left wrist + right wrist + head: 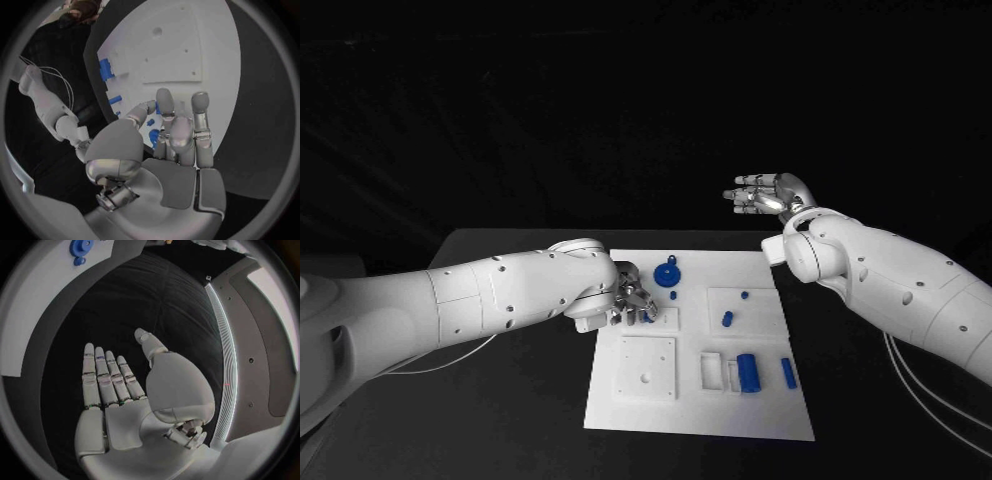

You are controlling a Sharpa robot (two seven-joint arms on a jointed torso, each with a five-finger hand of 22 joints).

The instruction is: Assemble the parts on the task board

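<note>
**Left hand over the board, right hand hanging loose off the back corner**

So the task board [697,400] sits in the middle of the black table [488,420], and the left hand [629,305] is parked at its 9 o'clock edge, fingers curled above the white surface. In the left wrist view the fingertips [165,97] are bunched around a small blue part [154,137], but honestly I can't tell whether it's actually pinched or just being touched.

The right hand [764,194] is up past the board's 1 o'clock corner, well apart from it, fingers straight and side by side, thumb out, holding nothing.

Rest of the parts on the board: a round blue disc [668,272] near 12 o'clock, a small blue peg [728,319] about dead centre, a fat blue cylinder [749,373] at roughly 5 o'clock, and a thinner blue pin [789,373] just beside it toward the 4 o'clock edge. A square white plate [648,367] sits at 7 o'clock.
</note>
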